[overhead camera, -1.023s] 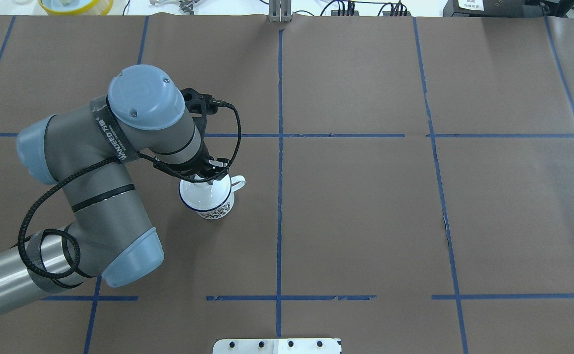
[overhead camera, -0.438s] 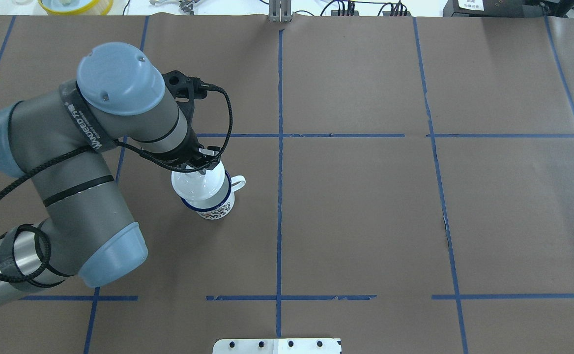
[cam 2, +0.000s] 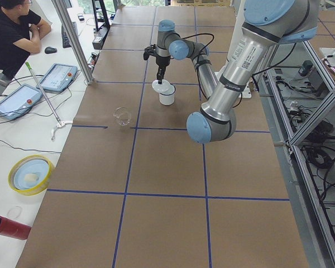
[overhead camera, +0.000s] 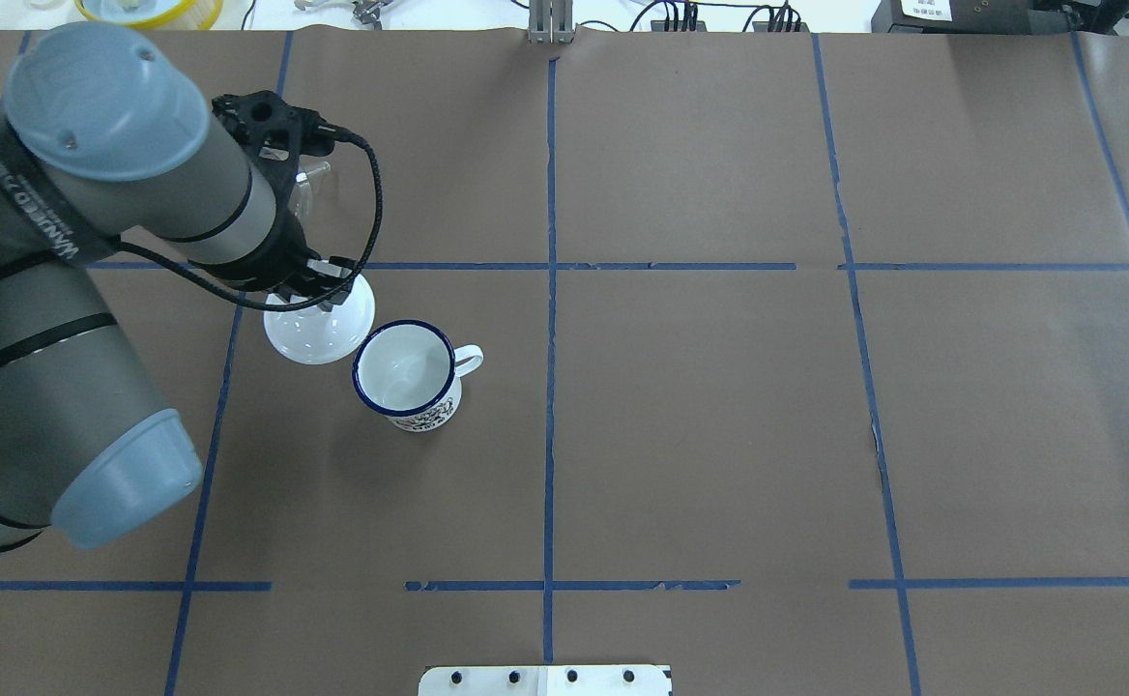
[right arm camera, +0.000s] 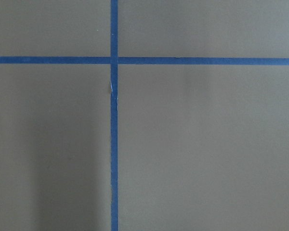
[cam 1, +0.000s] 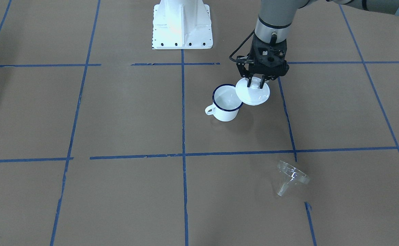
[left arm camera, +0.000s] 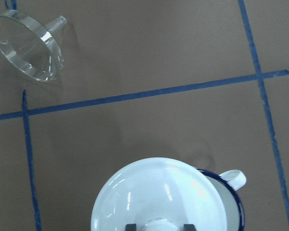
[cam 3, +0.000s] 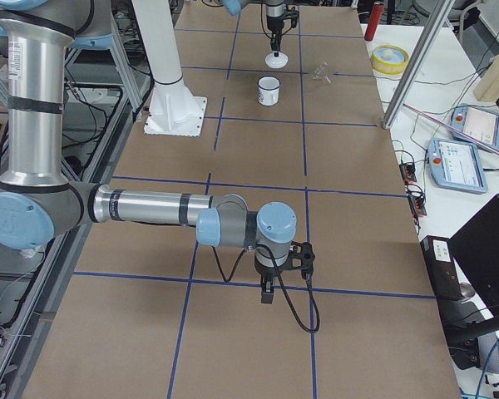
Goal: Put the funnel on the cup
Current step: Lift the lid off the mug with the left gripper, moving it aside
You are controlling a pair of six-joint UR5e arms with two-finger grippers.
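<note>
The white enamel cup (overhead camera: 404, 372) with a dark blue rim stands upright and uncovered on the brown table; it also shows in the front view (cam 1: 226, 104). My left gripper (overhead camera: 321, 290) is shut on the knob of a white round lid (overhead camera: 318, 331) and holds it in the air just left of the cup. The clear funnel (cam 1: 291, 176) lies on its side on the table, apart from the cup. In the left wrist view the funnel (left arm camera: 31, 45) lies beyond the lid (left arm camera: 159, 197). My right gripper (cam 3: 267, 293) hangs low over the table far from the cup; it is open.
Blue tape lines cross the brown table cover (overhead camera: 719, 435). The white robot base plate (cam 1: 182, 27) stands behind the cup. A yellow-rimmed dish (cam 2: 29, 173) and a red cylinder (cam 2: 8, 226) lie on the side bench. An operator (cam 2: 11, 33) sits there.
My left gripper has lifted the white lid off the cup and carried it to the left and away from the robot. The cup now stands uncovered.
</note>
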